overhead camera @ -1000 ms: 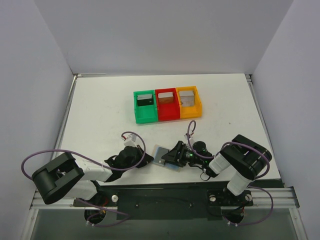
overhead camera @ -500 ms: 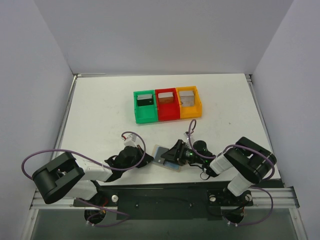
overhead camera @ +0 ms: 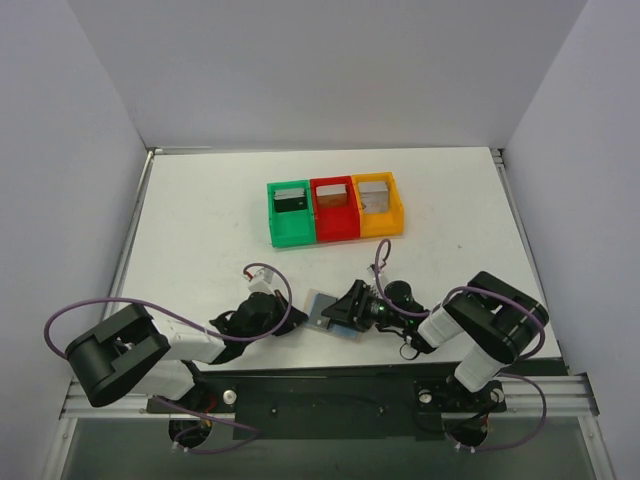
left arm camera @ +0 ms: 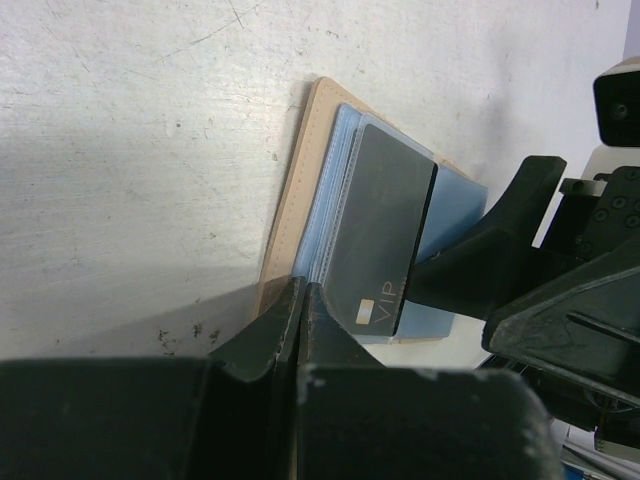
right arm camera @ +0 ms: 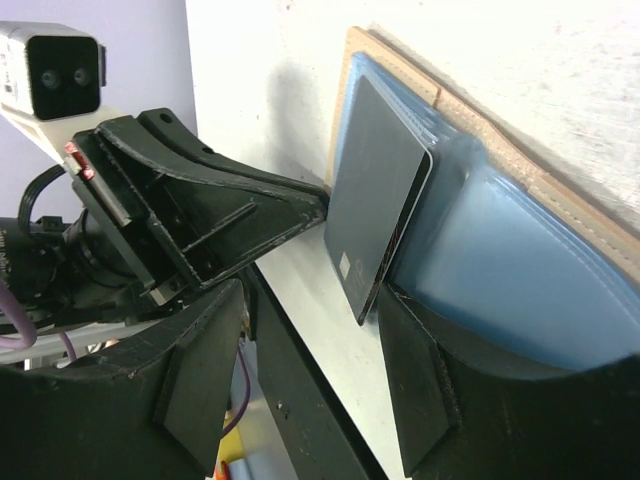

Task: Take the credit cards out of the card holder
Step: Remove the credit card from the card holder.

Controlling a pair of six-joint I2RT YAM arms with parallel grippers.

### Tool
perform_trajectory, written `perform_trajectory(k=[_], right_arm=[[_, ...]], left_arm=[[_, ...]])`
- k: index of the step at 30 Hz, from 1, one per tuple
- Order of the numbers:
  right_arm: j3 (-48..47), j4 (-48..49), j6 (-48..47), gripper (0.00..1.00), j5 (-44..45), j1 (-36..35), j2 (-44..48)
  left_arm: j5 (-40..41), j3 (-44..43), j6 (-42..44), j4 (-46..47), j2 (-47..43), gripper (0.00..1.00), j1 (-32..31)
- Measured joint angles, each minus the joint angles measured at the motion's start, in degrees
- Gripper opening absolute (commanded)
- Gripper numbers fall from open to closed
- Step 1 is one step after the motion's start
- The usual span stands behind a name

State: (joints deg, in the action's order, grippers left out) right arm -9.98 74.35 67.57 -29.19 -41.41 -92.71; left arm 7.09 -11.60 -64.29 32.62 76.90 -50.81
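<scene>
Black-fingered, straddled the near end of the lengthwise-jutting dark grey plastic credit card (right arm camera: 375, 200) with half-open, empty right jaws; set shut left jaws against the tan bifold card holder (left arm camera: 290, 190).

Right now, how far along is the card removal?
Done: a card sits in each of the green, red and orange bins. In hand: the shut left claw presses on the card holder at its edge; a dark card sticks partly out, at the open right claw. Left: pull it free; whether more remain inside I cannot tell.
</scene>
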Motion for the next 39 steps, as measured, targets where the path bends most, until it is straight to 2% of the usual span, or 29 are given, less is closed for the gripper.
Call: perform_trajectory(k=[16, 39], right_arm=[[-0.6, 0.8, 1.6, 0.52, 0.0, 0.0, -2.8], [-0.5, -0.5, 0.6, 0.51, 1.6, -0.3, 0.9]], left_arm=[[1.6, 0.0, 0.0, 3.0, 2.0, 0.00, -1.2], [1.7, 0.0, 0.0, 3.7, 2.4, 0.00, -1.4]])
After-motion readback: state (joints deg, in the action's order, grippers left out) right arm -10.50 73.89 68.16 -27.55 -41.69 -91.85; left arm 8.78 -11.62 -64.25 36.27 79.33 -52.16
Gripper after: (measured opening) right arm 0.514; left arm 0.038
